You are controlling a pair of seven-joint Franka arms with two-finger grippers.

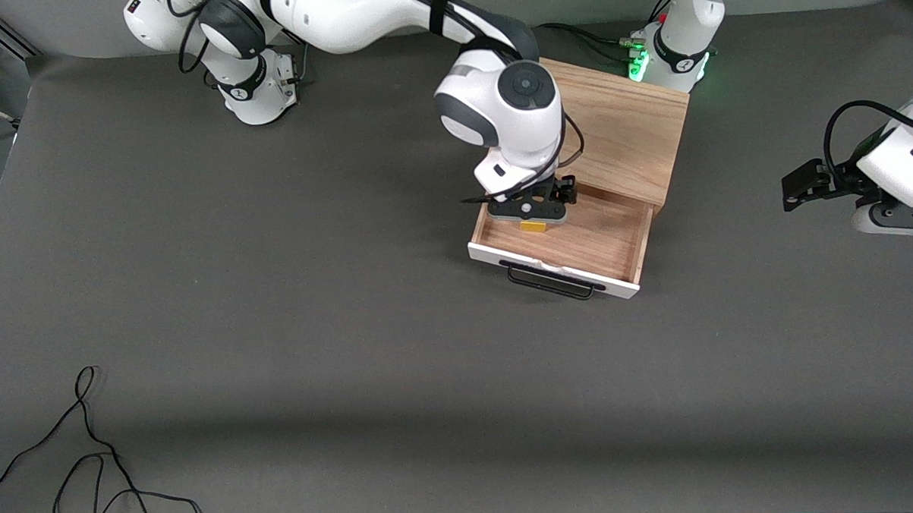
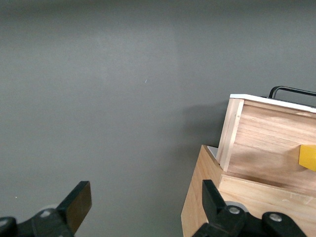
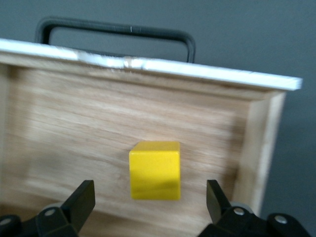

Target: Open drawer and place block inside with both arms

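Observation:
The drawer [image 1: 600, 240] of the light oak cabinet [image 1: 619, 129] stands pulled open, its white front and black handle [image 1: 552, 282] toward the front camera. The yellow block [image 1: 534, 226] rests on the drawer's wood floor. My right gripper [image 1: 529, 211] hangs over it, open; in the right wrist view the block [image 3: 154, 170] lies between the spread fingers of the gripper [image 3: 150, 202] without touching them, inside the drawer [image 3: 74, 123]. My left gripper [image 1: 897, 224] waits at the left arm's end of the table, open [image 2: 147, 207] and empty, beside the cabinet [image 2: 247, 207].
Loose black cables [image 1: 92, 467] lie on the dark grey table near the front edge at the right arm's end. The left arm's base [image 1: 673, 51] with a green light stands just by the cabinet.

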